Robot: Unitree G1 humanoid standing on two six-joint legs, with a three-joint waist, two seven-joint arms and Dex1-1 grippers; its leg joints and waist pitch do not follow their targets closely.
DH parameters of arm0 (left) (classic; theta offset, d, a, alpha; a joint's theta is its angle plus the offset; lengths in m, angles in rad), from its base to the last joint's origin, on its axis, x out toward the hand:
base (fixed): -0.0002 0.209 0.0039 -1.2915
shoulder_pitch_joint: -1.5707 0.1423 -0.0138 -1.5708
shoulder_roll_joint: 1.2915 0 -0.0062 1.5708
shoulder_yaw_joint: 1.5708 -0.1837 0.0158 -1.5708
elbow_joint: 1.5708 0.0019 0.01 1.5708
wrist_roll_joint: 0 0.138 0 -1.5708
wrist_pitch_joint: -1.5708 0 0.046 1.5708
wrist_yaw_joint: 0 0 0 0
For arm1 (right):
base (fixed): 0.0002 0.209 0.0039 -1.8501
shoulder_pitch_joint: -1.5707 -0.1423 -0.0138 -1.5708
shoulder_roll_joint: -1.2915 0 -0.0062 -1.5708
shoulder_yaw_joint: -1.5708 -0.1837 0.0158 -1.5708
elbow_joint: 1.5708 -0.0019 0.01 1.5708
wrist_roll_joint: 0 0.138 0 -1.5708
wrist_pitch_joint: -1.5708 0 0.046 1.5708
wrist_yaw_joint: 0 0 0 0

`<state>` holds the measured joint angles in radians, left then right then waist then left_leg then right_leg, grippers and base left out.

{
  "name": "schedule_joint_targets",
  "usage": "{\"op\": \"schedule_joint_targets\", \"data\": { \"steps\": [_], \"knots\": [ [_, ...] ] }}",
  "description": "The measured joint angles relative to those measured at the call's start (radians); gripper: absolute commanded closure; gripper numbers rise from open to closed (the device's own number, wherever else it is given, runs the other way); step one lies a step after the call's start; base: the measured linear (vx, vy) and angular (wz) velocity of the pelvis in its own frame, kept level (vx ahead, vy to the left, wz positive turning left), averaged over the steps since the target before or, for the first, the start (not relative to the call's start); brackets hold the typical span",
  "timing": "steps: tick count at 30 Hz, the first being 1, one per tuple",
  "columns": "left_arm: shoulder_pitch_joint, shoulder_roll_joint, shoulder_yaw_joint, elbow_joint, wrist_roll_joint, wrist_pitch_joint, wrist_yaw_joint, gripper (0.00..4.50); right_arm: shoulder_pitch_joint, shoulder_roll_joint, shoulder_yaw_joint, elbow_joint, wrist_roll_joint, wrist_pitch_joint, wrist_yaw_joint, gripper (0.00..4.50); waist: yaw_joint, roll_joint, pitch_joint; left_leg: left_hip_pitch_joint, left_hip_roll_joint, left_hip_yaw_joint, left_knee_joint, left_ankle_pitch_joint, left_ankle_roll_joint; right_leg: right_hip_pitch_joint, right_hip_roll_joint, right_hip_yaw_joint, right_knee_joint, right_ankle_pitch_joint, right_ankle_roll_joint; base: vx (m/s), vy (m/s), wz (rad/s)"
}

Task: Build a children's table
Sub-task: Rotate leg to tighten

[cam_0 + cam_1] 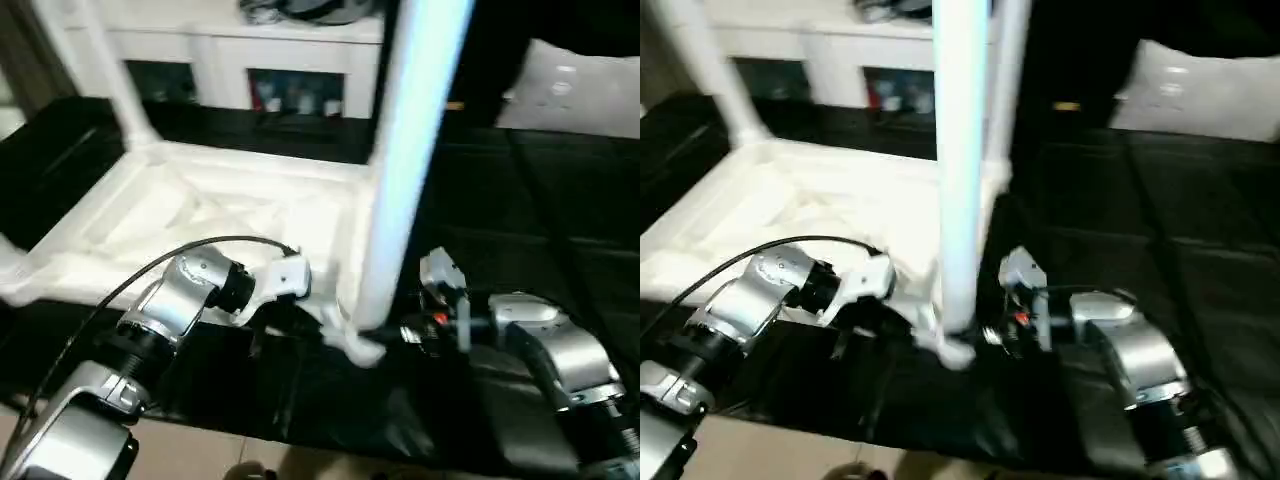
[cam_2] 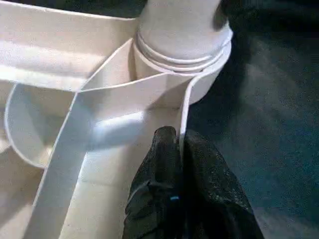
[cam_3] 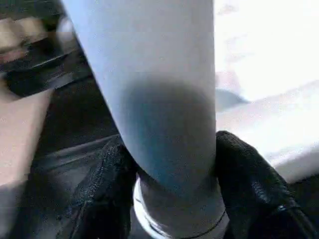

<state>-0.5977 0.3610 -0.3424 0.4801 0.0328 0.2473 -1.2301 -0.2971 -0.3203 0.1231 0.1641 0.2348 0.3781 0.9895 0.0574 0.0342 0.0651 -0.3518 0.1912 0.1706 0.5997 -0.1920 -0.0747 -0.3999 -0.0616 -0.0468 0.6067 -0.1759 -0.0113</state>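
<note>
The children's table lies upside down on a black surface, its ribbed white top facing up. A long white leg stands upright in the near right corner socket. Another leg stands at the far left corner. My left gripper is shut on the thin rim wall of the top, just beside that near socket. My right gripper is closed around the base of the near leg, one black finger pressed on each side just above the socket.
A white cabinet with glass doors stands behind the table. A pale cushion-like object lies at the back right. The black surface stretches to the right. Beige floor shows at the near edge. A black cable arcs over my left wrist.
</note>
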Motion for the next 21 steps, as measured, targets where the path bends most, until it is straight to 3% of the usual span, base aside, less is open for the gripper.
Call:
{"op": "schedule_joint_targets", "data": {
  "steps": [4,12,14,16,19,21],
  "knots": [
    [0.001,-0.084,0.054,-0.001,0.011,0.100,0.182,4.50,-0.023,0.130,-0.066,0.048,-0.043,-0.007,-0.251,2.48,-0.030,0.000,0.000,0.001,0.000,-0.002,-0.003,0.000,0.000,0.000,0.000,-0.005,-0.010,0.000,0.000,0.000,0.000,0.00],
    [-0.030,-0.246,0.102,0.010,0.074,0.210,0.501,4.50,-0.113,0.368,-0.152,0.139,-0.154,-0.027,-0.727,2.49,-0.037,0.001,0.000,0.001,0.000,-0.002,-0.003,0.000,0.000,-0.004,-0.002,-0.008,-0.014,0.004,-0.006,0.000,0.000,0.00],
    [-0.032,-0.266,0.101,0.009,0.082,0.215,0.539,4.50,-0.122,0.392,-0.161,0.155,-0.163,-0.045,-0.783,2.49,-0.036,0.001,0.000,0.001,0.000,-0.002,-0.004,-0.002,0.001,-0.003,-0.002,-0.008,-0.014,0.005,-0.007,0.000,0.000,0.00],
    [-0.032,-0.284,0.100,0.006,0.084,0.218,0.562,4.50,-0.122,0.398,-0.163,0.160,-0.167,-0.065,-0.811,1.79,-0.032,0.001,0.000,0.001,-0.001,-0.002,-0.006,-0.003,0.001,-0.003,-0.002,-0.008,-0.014,0.007,-0.007,0.000,0.000,0.00],
    [-0.032,-0.287,0.097,0.003,0.084,0.218,0.579,4.50,-0.115,0.425,-0.170,0.163,-0.166,-0.098,-0.835,1.77,-0.029,0.001,0.000,-0.001,0.000,-0.002,-0.011,-0.004,0.000,-0.003,-0.001,-0.008,-0.013,0.011,-0.013,0.000,0.000,0.00],
    [-0.034,-0.285,0.095,0.003,0.090,0.210,0.581,4.50,-0.096,0.432,-0.172,0.153,-0.158,-0.123,-0.834,1.38,-0.026,0.001,-0.001,0.000,0.000,-0.002,-0.014,-0.004,0.000,-0.004,-0.001,-0.009,-0.013,0.010,-0.012,0.000,0.000,0.00]
  ]
}}
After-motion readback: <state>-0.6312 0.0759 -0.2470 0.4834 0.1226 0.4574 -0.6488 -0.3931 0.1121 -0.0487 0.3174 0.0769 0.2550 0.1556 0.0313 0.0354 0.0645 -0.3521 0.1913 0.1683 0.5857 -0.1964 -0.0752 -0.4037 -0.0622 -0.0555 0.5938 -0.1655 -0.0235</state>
